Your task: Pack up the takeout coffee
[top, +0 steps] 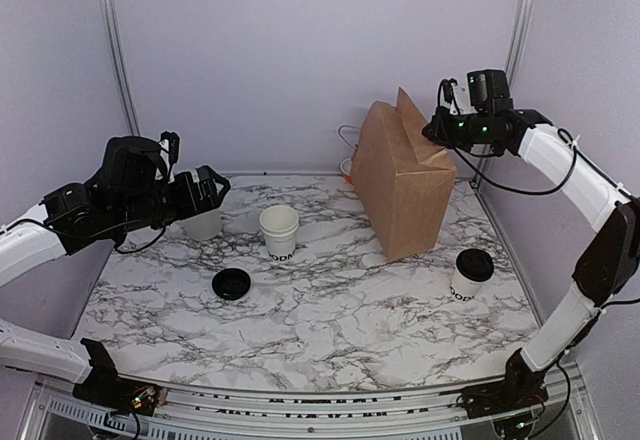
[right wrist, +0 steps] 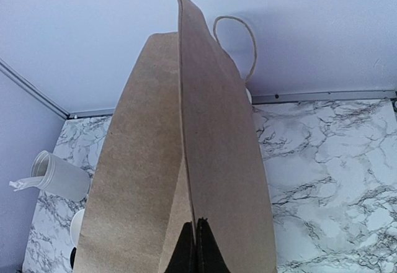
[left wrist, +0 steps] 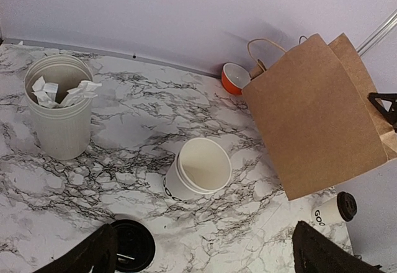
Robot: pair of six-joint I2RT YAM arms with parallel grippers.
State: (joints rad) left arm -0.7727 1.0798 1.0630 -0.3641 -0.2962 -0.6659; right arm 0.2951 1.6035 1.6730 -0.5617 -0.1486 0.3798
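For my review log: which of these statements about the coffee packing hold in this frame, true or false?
1. The right arm's jaws are shut on the top edge of the brown paper bag. True.
2. The lidded coffee cup is inside the bag. False: it stands on the marble table, beside the bag.
3. The left arm's jaws hold the loose black lid. False: they are open and empty, and the lid lies flat on the table.
4. The packet holder stands upright. True.
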